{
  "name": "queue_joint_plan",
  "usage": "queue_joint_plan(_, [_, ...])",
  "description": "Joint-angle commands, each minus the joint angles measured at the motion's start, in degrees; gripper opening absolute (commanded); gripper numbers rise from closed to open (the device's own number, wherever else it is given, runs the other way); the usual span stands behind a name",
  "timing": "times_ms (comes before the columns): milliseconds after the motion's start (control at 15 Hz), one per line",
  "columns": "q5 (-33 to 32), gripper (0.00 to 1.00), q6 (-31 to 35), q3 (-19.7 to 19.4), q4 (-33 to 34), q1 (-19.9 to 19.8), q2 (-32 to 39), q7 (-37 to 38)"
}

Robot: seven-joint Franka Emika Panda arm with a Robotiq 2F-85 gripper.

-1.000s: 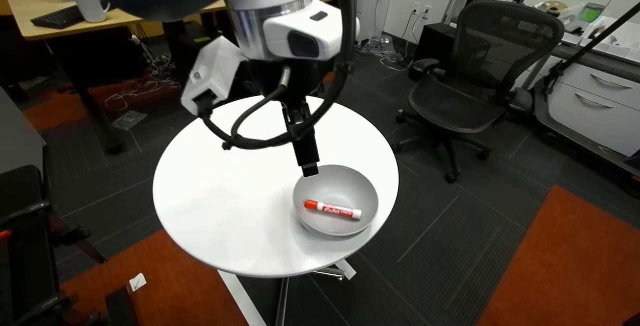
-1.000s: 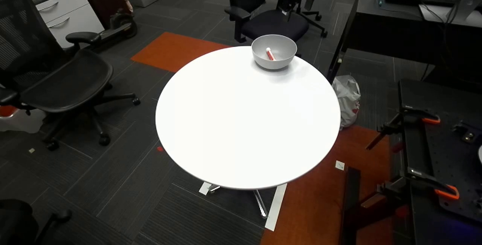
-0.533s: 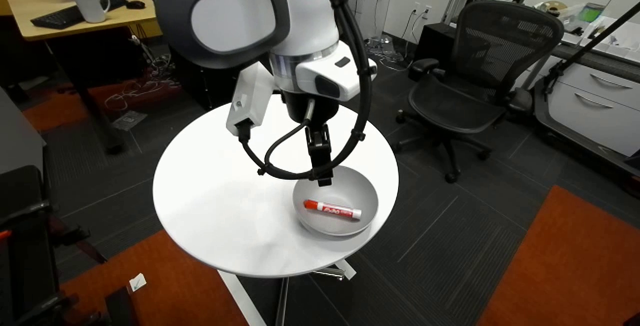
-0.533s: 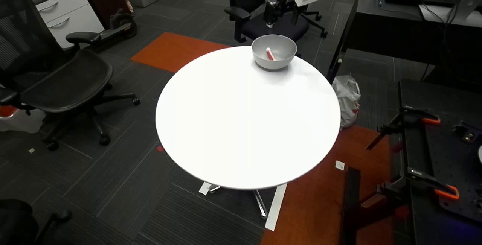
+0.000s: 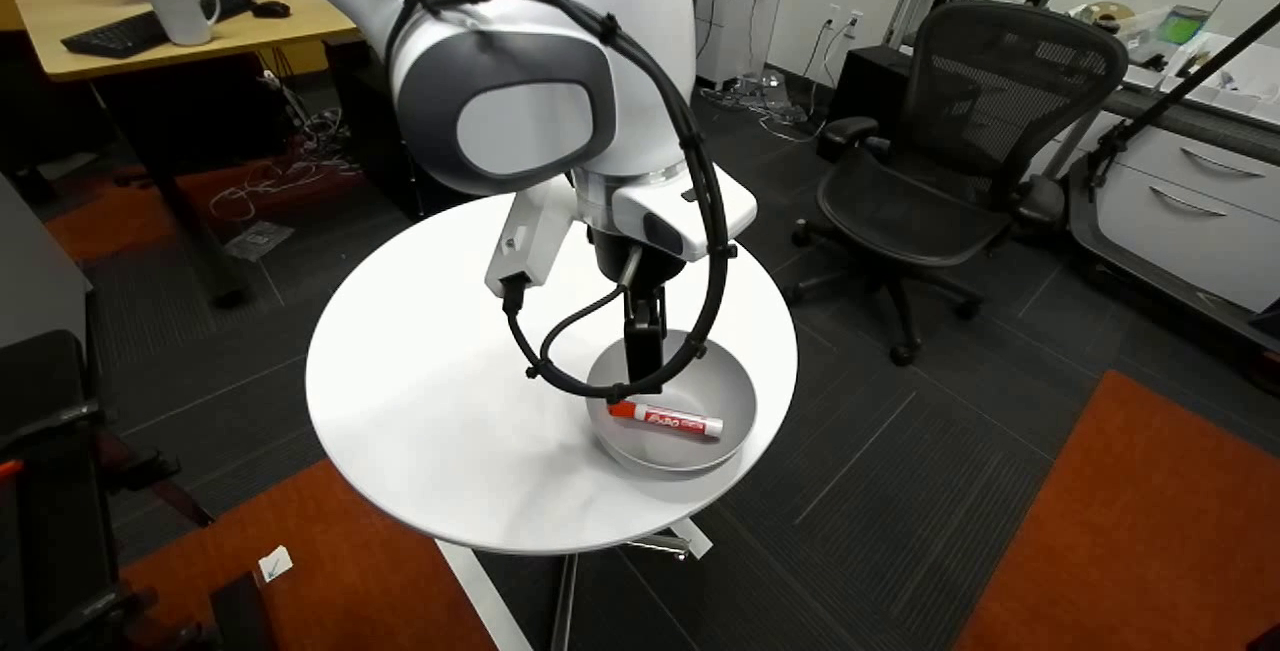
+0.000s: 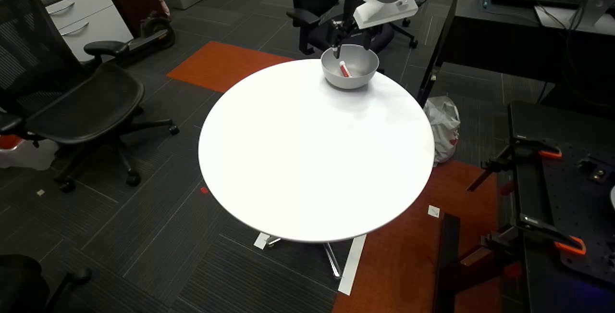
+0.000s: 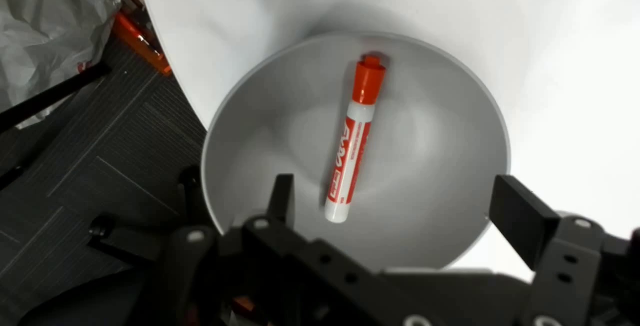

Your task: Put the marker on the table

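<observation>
The red and white marker (image 5: 668, 419) lies inside a grey bowl (image 5: 722, 376) on the round white table (image 5: 450, 421). In an exterior view the marker (image 6: 344, 69) leans along the inside of the bowl (image 6: 353, 82) at the table's (image 6: 312, 159) far edge. In the wrist view the marker (image 7: 350, 150) lies with its red cap away from my gripper (image 7: 395, 183). My gripper is open and empty, its fingers wide apart over the bowl (image 7: 440, 140). The marker's white end is nearer the left finger. In an exterior view the gripper (image 6: 351, 50) is just above the bowl's rim.
A black office chair (image 5: 960, 161) stands beside the table. Another chair (image 6: 353, 29) is behind the bowl. A plastic bag (image 6: 442, 128) sits on the floor by the table's edge. A wooden desk (image 5: 90, 11) with a mug (image 5: 183, 11) is at the back.
My arm has come down and my gripper has moved from beyond the bowl to over it, close above the marker. The marker and bowl have not moved.
</observation>
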Motion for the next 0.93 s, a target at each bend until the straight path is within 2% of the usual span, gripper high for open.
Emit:
queue_joint_plan(0, [2.2, 1.0, 0.6, -1.7, 2.7, 1.1, 3.3, 2.3])
queue_joint_plan(867, [3.5, 1.0, -1.0, -3.4, 11.0, 1.3, 12.4, 2.9])
